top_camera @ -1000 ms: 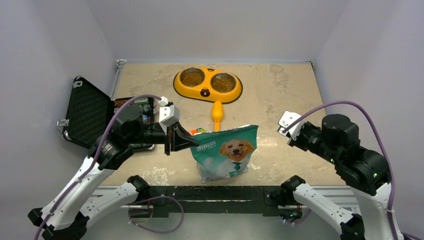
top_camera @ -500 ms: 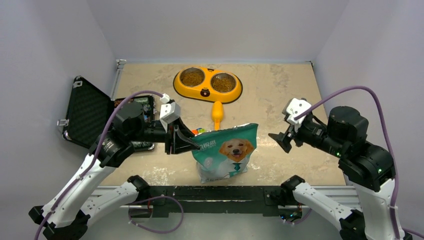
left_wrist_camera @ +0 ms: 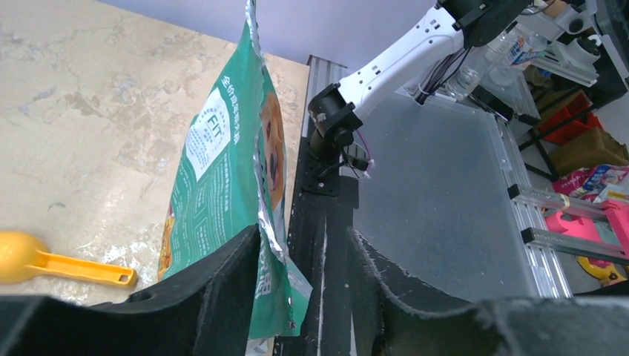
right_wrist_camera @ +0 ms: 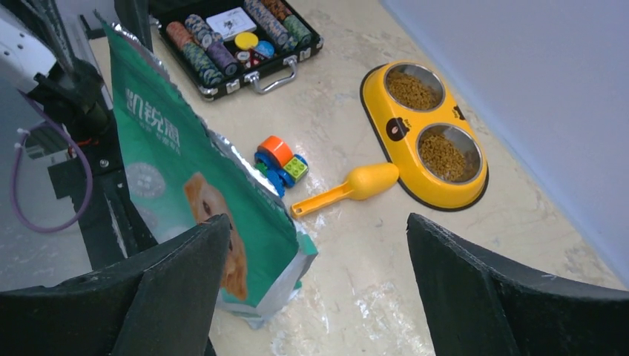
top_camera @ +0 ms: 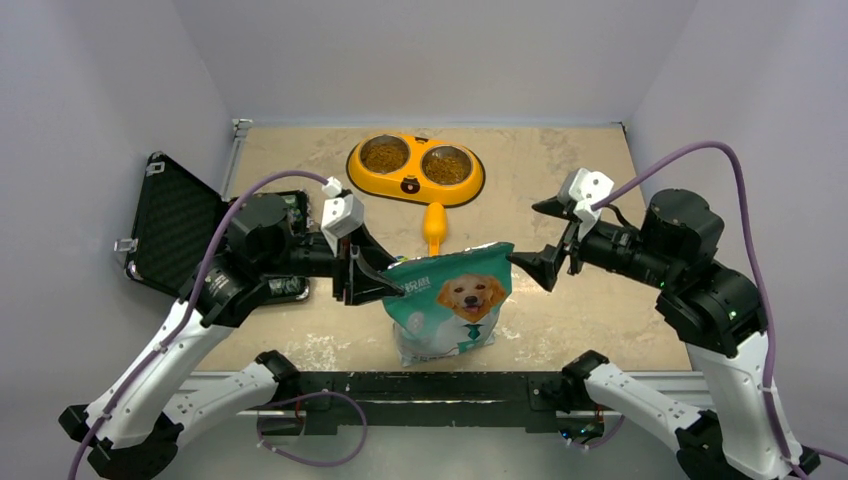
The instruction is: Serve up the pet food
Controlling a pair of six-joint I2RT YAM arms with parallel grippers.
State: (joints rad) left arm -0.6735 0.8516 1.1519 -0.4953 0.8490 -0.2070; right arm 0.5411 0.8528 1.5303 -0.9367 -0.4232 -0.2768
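Changing on the left: the left fingers (top_camera: 385, 283), clamped on the pet-food bag (top_camera: 450, 300) a second ago, have spread about halfway. The bag's silver top edge runs through the gap between them, and we see no pinch on it now.
Changing on the right: the right fingers (top_camera: 528, 235) were shut and well off to the side. They have swung in beside the bag's upper right corner and stand wide apart, holding nothing.
Bag: it stands upright on the counter (top_camera: 580, 160) near the front edge and has hardly shifted. Whether its top is open, we cannot tell.
Pet food: brown kibble (top_camera: 384, 153) fills both bowls of the yellow double feeder (top_camera: 415, 185) at the back of the counter. The yellow scoop (top_camera: 434, 230) lies between the feeder and the bag.
Meaning for the task: we judge the serving itself done. With the bag let go and standing by itself, little seems left beyond backing both arms away without tipping it.
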